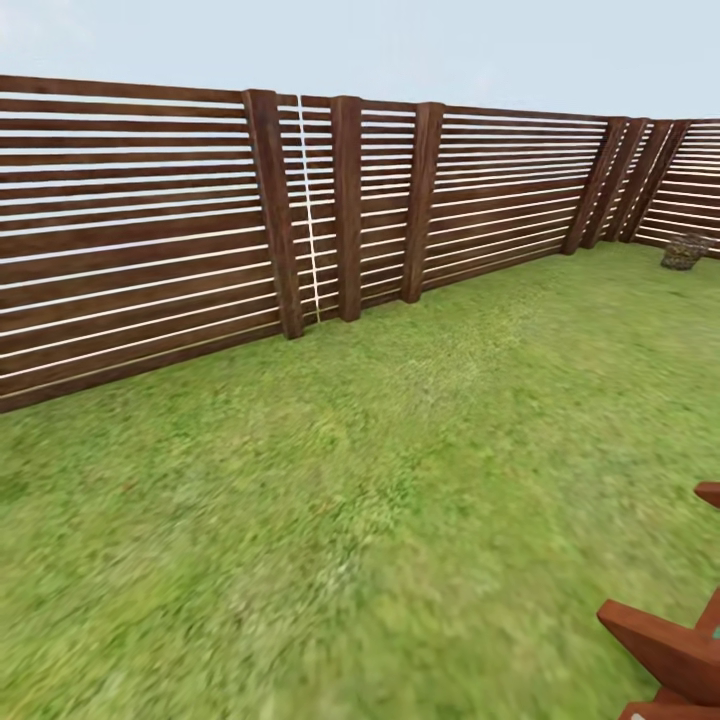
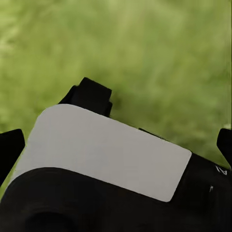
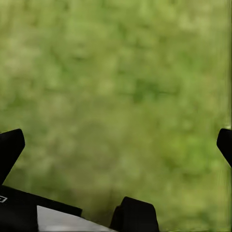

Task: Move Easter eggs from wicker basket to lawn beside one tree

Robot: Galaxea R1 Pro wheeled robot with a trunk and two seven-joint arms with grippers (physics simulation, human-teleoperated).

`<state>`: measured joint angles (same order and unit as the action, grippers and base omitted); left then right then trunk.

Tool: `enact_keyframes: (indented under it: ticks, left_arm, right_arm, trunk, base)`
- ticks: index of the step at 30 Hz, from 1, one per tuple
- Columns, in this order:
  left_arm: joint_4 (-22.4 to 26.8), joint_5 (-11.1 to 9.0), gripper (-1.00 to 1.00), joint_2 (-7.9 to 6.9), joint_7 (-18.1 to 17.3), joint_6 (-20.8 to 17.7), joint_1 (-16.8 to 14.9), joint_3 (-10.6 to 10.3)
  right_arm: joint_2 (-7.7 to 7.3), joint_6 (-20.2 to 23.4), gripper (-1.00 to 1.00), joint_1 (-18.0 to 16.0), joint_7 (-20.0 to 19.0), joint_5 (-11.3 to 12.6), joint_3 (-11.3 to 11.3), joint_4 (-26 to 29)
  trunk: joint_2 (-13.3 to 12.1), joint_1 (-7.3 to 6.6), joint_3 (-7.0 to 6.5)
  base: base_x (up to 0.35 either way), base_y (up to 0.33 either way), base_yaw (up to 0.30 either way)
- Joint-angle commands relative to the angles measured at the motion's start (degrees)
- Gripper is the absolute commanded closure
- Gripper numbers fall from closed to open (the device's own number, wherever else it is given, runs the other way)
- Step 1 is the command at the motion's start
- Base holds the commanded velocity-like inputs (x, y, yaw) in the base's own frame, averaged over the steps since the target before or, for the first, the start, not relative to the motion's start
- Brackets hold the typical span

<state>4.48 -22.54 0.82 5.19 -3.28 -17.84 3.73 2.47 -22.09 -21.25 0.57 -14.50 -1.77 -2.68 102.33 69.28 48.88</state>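
No eggs showing yet, just the basket at far right, lawn [image 1: 330, 520] and slat fence [image 1: 140, 230]. Both wrist views show jaws spread apart over grass. Risk: reddish wooden frame [image 1: 670, 640] at lower right could snag the base while turning.

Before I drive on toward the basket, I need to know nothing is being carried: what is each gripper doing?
Left gripper: open, holding nothing, above the lawn.
Right gripper: open, holding nothing, grass between its fingertips.
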Motion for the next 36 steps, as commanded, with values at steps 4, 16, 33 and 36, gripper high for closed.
enact_keyframes:
  ticks: [4, 16, 33, 36]
  left_arm:
    - [-1.50, 0.09, -1.00, 0.08, 0.18, -0.25, 0.04, 2.65]
    - [-4.17, 0.21, -1.00, 0.06, 0.09, 0.11, 0.26, 3.13]
    - [-4.04, 0.15, -1.00, -0.07, 0.09, 0.12, 0.27, 3.13]
    - [-3.98, 0.13, -1.00, -0.05, 0.09, 0.12, 0.27, 3.13]
  right_arm:
    - [-0.22, -0.33, -1.00, 0.11, 0.10, 0.00, -0.17, -0.74]
    - [0.37, -0.41, -1.00, 2.03, -0.47, -0.53, -0.25, -1.21]
    - [0.59, -0.31, -1.00, 2.18, 10.03, 0.18, 0.01, -1.02]
    - [0.60, -0.22, -1.00, 2.18, 11.36, 0.24, 0.07, -1.02]
  trunk:
    - [-1.60, -0.89, -0.69]
    - [-2.00, -1.11, -0.87]
    - [-2.00, -1.11, -0.87]
    - [-2.00, -1.11, -0.87]
  base:
    - [0.000, 0.000, 0.000]
    - [0.000, 0.000, 0.000]
    - [0.212, 0.000, 0.000]
    - [0.277, 0.000, 0.000]
